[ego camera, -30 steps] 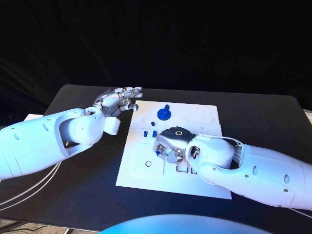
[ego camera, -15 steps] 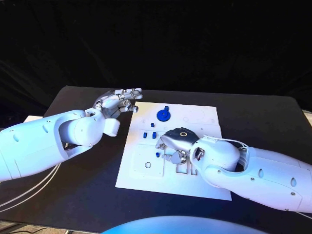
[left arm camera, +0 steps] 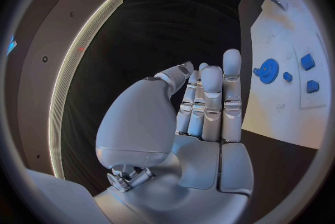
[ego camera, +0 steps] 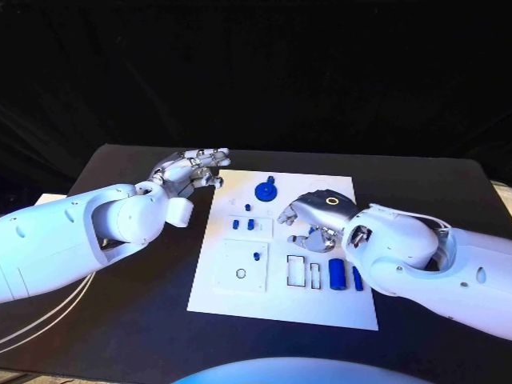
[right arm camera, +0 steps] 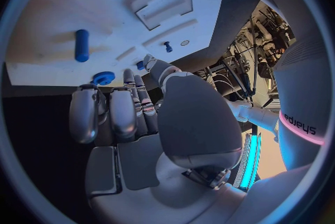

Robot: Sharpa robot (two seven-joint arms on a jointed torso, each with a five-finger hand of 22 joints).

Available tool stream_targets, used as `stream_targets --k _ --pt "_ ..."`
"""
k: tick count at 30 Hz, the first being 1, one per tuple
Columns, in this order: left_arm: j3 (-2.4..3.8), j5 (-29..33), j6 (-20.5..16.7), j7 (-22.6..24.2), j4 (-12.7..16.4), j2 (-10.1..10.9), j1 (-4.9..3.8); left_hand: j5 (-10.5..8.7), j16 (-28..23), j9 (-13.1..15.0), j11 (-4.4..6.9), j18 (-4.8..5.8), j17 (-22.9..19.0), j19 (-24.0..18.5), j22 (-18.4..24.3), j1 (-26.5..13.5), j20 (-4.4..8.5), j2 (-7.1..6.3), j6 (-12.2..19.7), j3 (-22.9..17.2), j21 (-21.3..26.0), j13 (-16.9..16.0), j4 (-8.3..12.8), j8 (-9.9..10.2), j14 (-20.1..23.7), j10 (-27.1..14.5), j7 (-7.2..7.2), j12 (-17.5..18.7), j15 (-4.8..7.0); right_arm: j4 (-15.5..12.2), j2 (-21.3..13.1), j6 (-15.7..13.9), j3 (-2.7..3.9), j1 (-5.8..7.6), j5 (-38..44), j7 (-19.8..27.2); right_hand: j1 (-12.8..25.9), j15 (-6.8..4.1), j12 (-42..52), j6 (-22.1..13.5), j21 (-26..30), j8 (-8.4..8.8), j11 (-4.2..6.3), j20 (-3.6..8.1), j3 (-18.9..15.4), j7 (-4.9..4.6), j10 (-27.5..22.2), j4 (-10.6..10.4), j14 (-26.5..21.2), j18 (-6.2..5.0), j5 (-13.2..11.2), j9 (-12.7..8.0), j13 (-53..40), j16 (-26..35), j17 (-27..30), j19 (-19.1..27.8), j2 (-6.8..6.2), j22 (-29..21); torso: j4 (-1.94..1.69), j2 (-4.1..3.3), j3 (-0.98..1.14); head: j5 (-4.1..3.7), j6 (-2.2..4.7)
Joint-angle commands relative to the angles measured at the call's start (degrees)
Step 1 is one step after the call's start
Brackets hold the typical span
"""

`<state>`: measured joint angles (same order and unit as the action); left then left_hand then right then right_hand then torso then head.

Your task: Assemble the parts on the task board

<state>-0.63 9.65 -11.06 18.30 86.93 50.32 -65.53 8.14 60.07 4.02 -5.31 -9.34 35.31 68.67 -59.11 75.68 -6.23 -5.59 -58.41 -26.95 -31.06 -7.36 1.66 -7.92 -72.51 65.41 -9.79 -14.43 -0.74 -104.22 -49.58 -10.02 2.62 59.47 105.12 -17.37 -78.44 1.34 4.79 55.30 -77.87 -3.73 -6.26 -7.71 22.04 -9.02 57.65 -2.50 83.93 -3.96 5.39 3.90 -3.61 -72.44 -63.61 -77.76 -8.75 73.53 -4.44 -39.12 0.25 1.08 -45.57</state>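
While my right hand (ego camera: 315, 218) is hovering over the middle of the task board (ego camera: 326, 304), its fingers are curling inward, and from what the wrist view shows I am holding nothing in them, though I cannot tell for certain whether something small is hidden behind the palm. Just beside that hand, toward my side of the board, two blue cylinder parts (ego camera: 337, 271) are lying flat next to a pair of narrow slots (ego camera: 297, 271), their long axes running from the board's far edge toward its near edge, roughly parallel to the slots. I am judging that the next pick turns on this: the cylinders are lying below my right hand's fingertips and close in, so that hand is plainly the nearer one. My left hand (ego camera: 191, 170) is waiting off the board's far left corner, over the black table (ego camera: 130, 320), with fingers straight and pressed side by side, holding nothing. A blue gear (ego camera: 266, 189) is sitting near the board's far edge, between the two hands, with small blue blocks (ego camera: 246, 224) just on my side of it.
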Motion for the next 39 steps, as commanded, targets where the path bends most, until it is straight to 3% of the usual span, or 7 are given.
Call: stream_targets --k 1,4,6,10,20,32,39 --pt "0.02 -0.2 1.3 0.1 0.2 0.0 0.03 0.32 -0.2 0.0 -0.12 -1.1 0.0 -0.3 0.0 0.1 -0.19 0.25 0.2 0.1 0.3 -0.1 0.3 -0.1 0.4 -0.4 -0.23 -0.2 0.1 -0.3 -1.4 1.8 0.05 0.84 0.0 -2.5 -0.3 -0.53 -0.6 -0.5 0.4 0.21 0.08 0.63 -1.2 0.62 -1.5 -0.2 1.2 -0.48 -0.5 -0.1 0.0 0.3 0.1 0.1 -0.48 -0.1 0.03 0.03 -0.03 -0.24 0.18" --pt "0.0 -0.2 1.3 0.1 0.2 0.0 0.03 0.32 -0.2 0.0 -0.12 -1.1 0.0 -0.3 0.0 0.1 -0.19 0.25 0.2 0.1 0.3 -0.1 0.3 -0.1 0.4 -0.4 -0.23 -0.2 0.1 0.0 -2.5 3.1 0.06 1.36 0.5 -2.8 -1.2 -1.9 -0.7 -0.7 0.6 0.14 0.65 1.75 -2.6 1.5 -2.9 -0.4 1.3 -0.52 -1.0 -0.1 0.0 0.3 0.2 0.2 -0.12 -0.3 0.0 0.04 -0.02 -0.28 0.26" --pt "0.0 -0.4 1.3 0.0 0.2 0.0 0.03 0.32 -0.2 0.0 -0.12 -1.1 0.0 -0.3 0.0 0.1 -0.19 0.25 0.2 0.1 0.3 -0.1 0.3 -0.1 0.4 -0.4 -0.23 -0.2 0.1 0.3 -2.9 3.8 0.04 1.52 0.8 -2.8 -1.5 -2.23 -0.6 -0.7 0.6 0.12 0.94 2.11 -3.1 1.95 -3.2 -0.6 1.3 -0.5 -1.2 0.0 0.0 0.3 0.2 0.1 0.07 -0.3 -0.03 -0.03 -0.01 -0.38 0.37" --pt "-0.02 -0.6 1.3 0.1 0.2 0.1 0.03 0.32 -0.2 0.0 -0.12 -1.1 0.0 -0.3 0.0 0.1 -0.19 0.25 0.2 0.1 0.3 -0.1 0.3 -0.1 0.4 -0.4 -0.23 -0.2 0.1 0.8 -3.3 4.8 -0.01 1.61 1.1 -2.9 -1.6 -2.37 -0.5 -0.7 0.5 0.1 1.12 2.25 -3.3 2.17 -3.2 -0.7 1.4 -0.46 -1.2 0.0 0.0 0.3 0.1 0.0 0.17 -0.2 0.0 -0.03 0.06 -0.44 0.42" --pt "-0.04 -0.7 1.3 0.1 0.3 0.1 0.03 0.31 -0.2 0.0 -0.1 -1.1 -0.1 -0.3 0.1 0.2 -0.2 0.25 0.2 0.2 0.3 -0.1 0.4 -0.2 0.4 -0.5 -0.22 -0.3 0.1 1.9 -2.7 6.7 -0.25 1.53 1.4 -2.5 -2.5 -2.8 1.5 1.2 0.3 -0.24 1.55 2.8 -3.7 2.77 -0.2 -1.3 1.6 -0.31 -0.7 0.2 -0.2 0.1 -0.1 -0.5 1.34 0.3 -0.11 -0.04 -0.01 -0.47 0.35" --pt "-0.05 -0.7 1.2 0.1 0.3 0.2 0.03 0.31 -0.2 0.0 -0.1 -1.1 -0.1 -0.3 0.1 0.2 -0.2 0.25 0.2 0.2 0.3 -0.1 0.4 -0.2 0.4 -0.5 -0.22 -0.3 0.1 3.1 -2.1 8.6 -0.35 1.44 0.9 -1.8 -3.0 -3.31 2.9 6.7 -0.2 -1.59 2.5 3.26 -1.5 3.03 5.5 -1.7 1.8 -0.14 -0.4 0.9 -0.1 -0.2 -0.5 -1.1 2.35 1.0 -0.06 -0.02 0.0 -0.51 0.27" --pt "-0.05 -0.7 1.2 0.1 0.3 0.3 0.03 0.31 -0.2 0.0 -0.1 -1.1 -0.1 -0.3 0.1 0.2 -0.2 0.25 0.2 0.2 0.3 -0.1 0.4 -0.2 0.4 -0.5 -0.22 -0.3 0.1 3.3 -2.0 8.9 -0.36 1.44 0.9 -1.7 -3.1 -3.32 2.7 7.9 -0.4 -1.77 2.71 3.32 -0.8 3.1 6.8 -1.8 1.8 -0.07 -0.5 1.0 -0.1 -0.4 -0.7 -1.3 2.55 1.2 -0.05 -0.01 0.02 -0.58 0.26"
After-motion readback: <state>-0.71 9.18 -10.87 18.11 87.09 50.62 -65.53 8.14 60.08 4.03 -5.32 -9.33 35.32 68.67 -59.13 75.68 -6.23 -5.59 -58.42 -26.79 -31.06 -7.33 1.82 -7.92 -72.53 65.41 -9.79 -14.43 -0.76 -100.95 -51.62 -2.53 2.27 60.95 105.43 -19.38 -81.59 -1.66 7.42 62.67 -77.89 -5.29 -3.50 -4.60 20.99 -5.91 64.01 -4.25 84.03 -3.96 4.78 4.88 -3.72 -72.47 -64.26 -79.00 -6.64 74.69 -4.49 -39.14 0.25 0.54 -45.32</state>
